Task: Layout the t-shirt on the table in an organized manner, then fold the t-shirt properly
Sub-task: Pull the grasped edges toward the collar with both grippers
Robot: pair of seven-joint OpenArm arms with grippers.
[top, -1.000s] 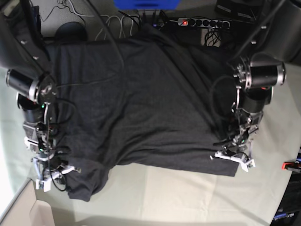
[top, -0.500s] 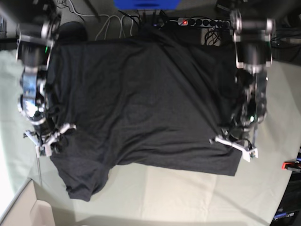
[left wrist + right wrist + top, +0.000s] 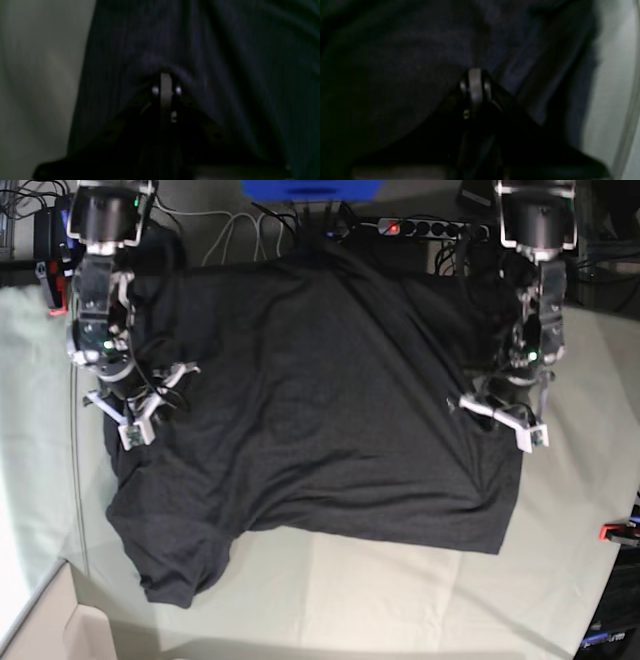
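The charcoal t-shirt (image 3: 320, 400) lies spread back-up over the pale table (image 3: 400, 600), one sleeve bunched at the near left. My left gripper (image 3: 498, 420) sits at the shirt's right edge. In the left wrist view it (image 3: 166, 76) is shut, with t-shirt (image 3: 225, 62) fabric puckered around its tip and table (image 3: 37, 75) beside it. My right gripper (image 3: 140, 410) is at the shirt's left side. Seen from the right wrist it (image 3: 475, 73) is shut into gathered t-shirt (image 3: 395, 62) cloth, with table (image 3: 612, 87) at the right.
A power strip (image 3: 430, 227), cables and a blue box (image 3: 310, 188) lie beyond the far table edge. A red clamp (image 3: 615, 532) sits at the right edge. A cardboard box (image 3: 50, 630) stands at the near left corner.
Both arms have drawn back toward the far side, each gripper travelling up along its side of the shirt. The shirt's right edge has bulged outward slightly; the near hem and sleeve have stayed put.
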